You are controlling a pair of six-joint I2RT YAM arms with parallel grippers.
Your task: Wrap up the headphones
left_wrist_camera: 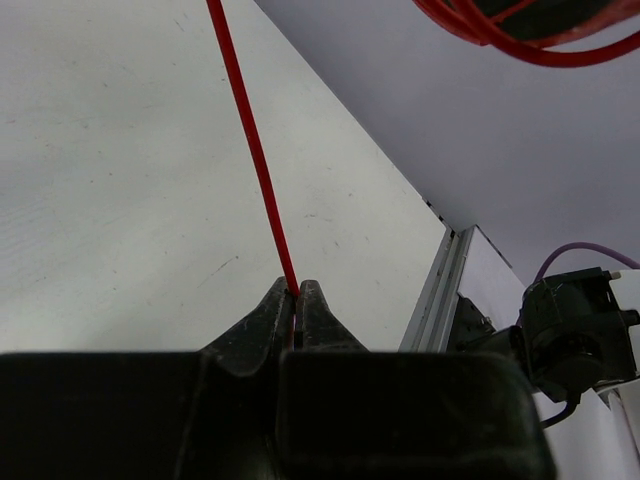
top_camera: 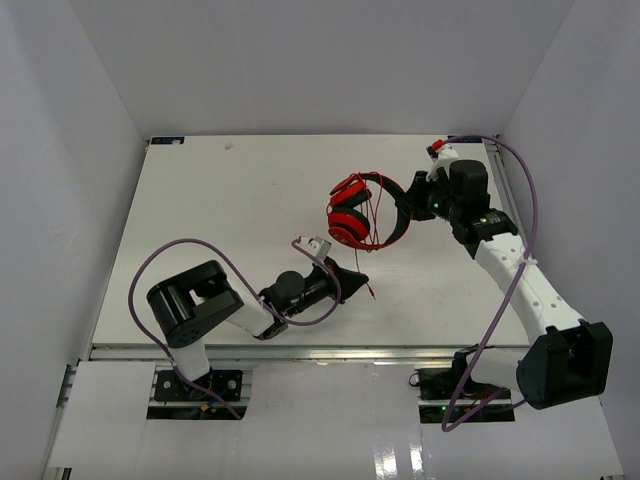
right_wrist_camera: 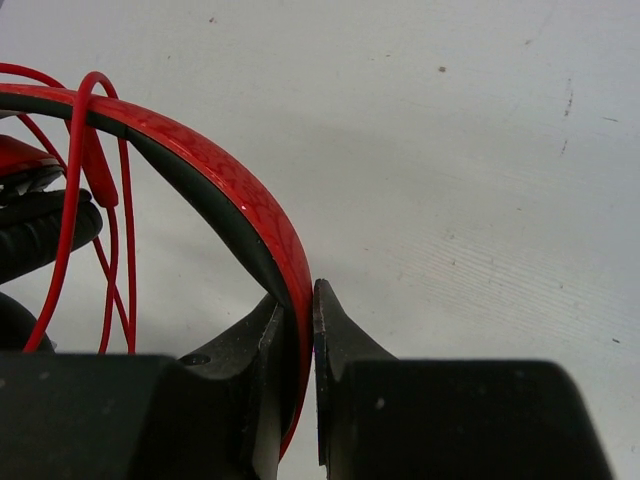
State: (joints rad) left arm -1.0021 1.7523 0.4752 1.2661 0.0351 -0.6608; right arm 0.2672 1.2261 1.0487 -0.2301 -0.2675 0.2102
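Observation:
The red headphones (top_camera: 360, 212) are held up above the table's middle right, earcups to the left, with the thin red cable (top_camera: 368, 232) looped round them. My right gripper (top_camera: 412, 207) is shut on the red headband (right_wrist_camera: 230, 185), as the right wrist view shows (right_wrist_camera: 297, 300); cable loops (right_wrist_camera: 112, 235) cross the band at its left. My left gripper (top_camera: 358, 279) sits below the headphones, shut on the cable (left_wrist_camera: 250, 140), which runs taut up from its fingertips (left_wrist_camera: 296, 292). The cable's plug end (top_camera: 373, 294) sticks out just past the gripper.
Purple robot cables (top_camera: 160, 262) loop over the left arm and along the right arm (top_camera: 525, 215). The table's front edge rail (left_wrist_camera: 437, 290) and the right arm's base (left_wrist_camera: 570, 325) show in the left wrist view. White walls enclose the table.

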